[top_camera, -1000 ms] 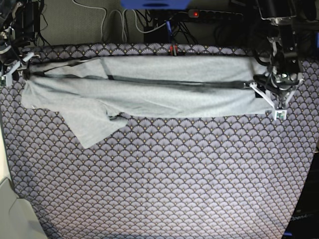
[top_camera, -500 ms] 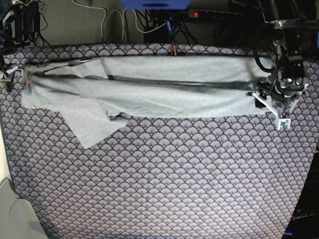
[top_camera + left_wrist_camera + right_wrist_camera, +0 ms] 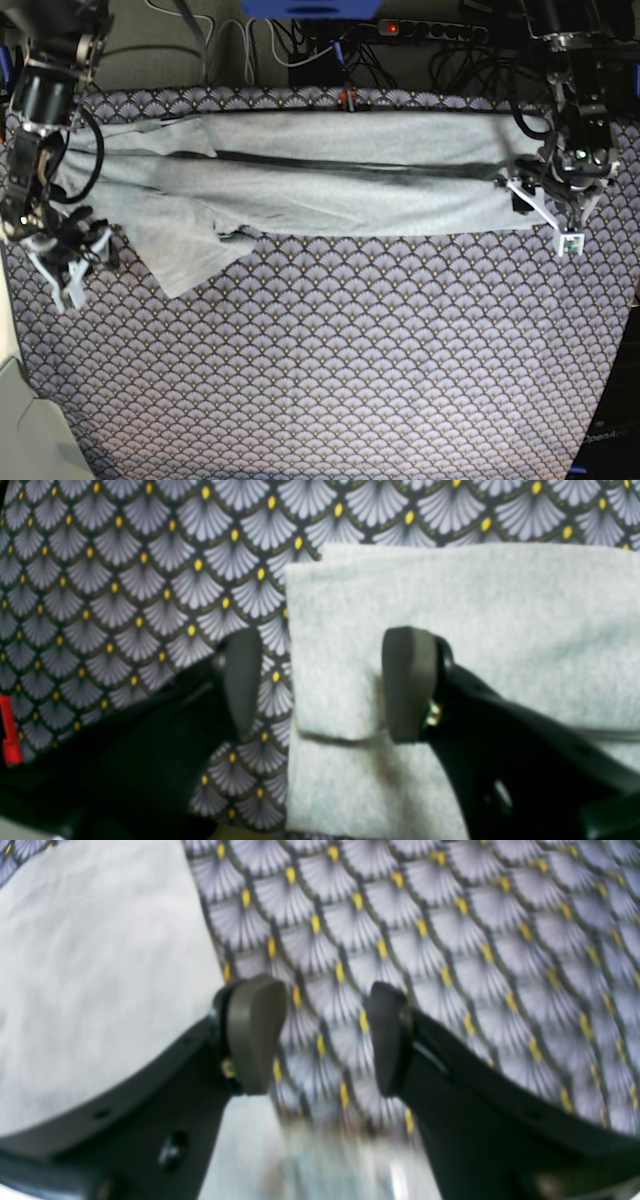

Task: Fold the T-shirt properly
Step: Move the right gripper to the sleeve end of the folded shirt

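You are looking at the T-shirt (image 3: pixel 330 175) lying as a long folded band across the far side of the bench (image 3: pixel 350 370), running from the far left almost to the far right, with a dark seam line along its length. At its left end a sleeve flap (image 3: pixel 185 250) is hanging out toward the near side, lying flat on the scallop-patterned cloth (image 3: pixel 330 350) that is covering the bench. Your left hand (image 3: pixel 320 685) is sitting at the shirt's right end, released, with its jaws standing apart: one pad (image 3: pixel 407 682) is resting over the grey fabric and the other pad (image 3: pixel 242 680) is over the patterned cloth, so the shirt's folded edge is lying between them without being pinched. In the base view that hand (image 3: pixel 555 215) is showing just at the shirt's near right corner. Your right hand (image 3: pixel 325 1035) is also released, its two pads spread with only patterned cloth showing between them; grey fabric is lying off to one side of it, not gripped. In the base view it (image 3: pixel 65 265) is hanging near the left edge of the bench, just beside the sleeve flap and clear of the shirt. Cables and a power strip (image 3: pixel 430 30) are lying beyond the bench's far edge.
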You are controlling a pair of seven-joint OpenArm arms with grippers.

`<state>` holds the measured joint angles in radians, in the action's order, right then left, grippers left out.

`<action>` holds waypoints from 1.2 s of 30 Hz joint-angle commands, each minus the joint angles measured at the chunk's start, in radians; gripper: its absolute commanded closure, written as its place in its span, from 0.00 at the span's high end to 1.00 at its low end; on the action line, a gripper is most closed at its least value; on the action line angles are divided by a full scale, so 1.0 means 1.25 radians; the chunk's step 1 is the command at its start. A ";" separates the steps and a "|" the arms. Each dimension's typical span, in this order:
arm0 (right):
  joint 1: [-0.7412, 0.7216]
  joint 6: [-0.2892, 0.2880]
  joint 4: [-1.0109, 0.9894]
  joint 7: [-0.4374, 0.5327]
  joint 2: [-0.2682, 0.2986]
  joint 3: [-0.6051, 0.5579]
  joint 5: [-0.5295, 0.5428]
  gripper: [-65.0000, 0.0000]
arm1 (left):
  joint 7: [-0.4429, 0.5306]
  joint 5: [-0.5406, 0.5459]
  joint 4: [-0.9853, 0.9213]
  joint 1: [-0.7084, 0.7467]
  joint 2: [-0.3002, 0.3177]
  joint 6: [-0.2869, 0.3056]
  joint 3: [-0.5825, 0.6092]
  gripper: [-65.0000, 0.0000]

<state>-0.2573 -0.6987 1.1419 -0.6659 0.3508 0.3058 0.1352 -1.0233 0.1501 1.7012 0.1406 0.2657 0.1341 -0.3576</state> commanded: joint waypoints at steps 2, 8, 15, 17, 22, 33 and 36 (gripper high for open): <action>-0.043 0.000 -0.021 0.017 0.016 -0.022 0.005 0.49 | 0.010 0.000 0.016 -0.008 0.010 -0.005 -0.003 0.58; -0.068 0.000 -0.034 0.017 -0.022 -0.060 0.005 0.49 | 0.010 0.000 0.010 -0.015 0.010 -0.006 -0.003 0.58; -0.067 0.000 -0.038 0.044 -0.053 -0.108 0.005 0.49 | 0.010 0.000 0.008 -0.017 0.008 -0.007 -0.003 0.58; -0.066 0.000 -0.039 0.066 -0.055 -0.114 0.004 0.49 | 0.010 0.000 0.008 -0.017 0.008 -0.007 -0.003 0.58; -0.097 0.000 -0.130 0.107 -0.052 -0.113 0.004 0.49 | 0.010 0.000 0.010 -0.017 0.007 -0.007 -0.003 0.58; -0.120 0.000 -0.221 0.133 -0.033 -0.113 0.005 0.44 | 0.010 0.000 0.008 -0.032 0.003 -0.007 -0.002 0.57; -0.097 0.000 -0.219 0.122 -0.042 -0.118 0.005 0.34 | 0.010 0.000 0.008 -0.033 0.003 -0.007 -0.002 0.57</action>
<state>-0.3698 -0.6949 0.8635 -0.4812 0.2970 0.1627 0.1551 -1.0206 0.1509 1.6951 0.1055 0.2577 0.1276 -0.3573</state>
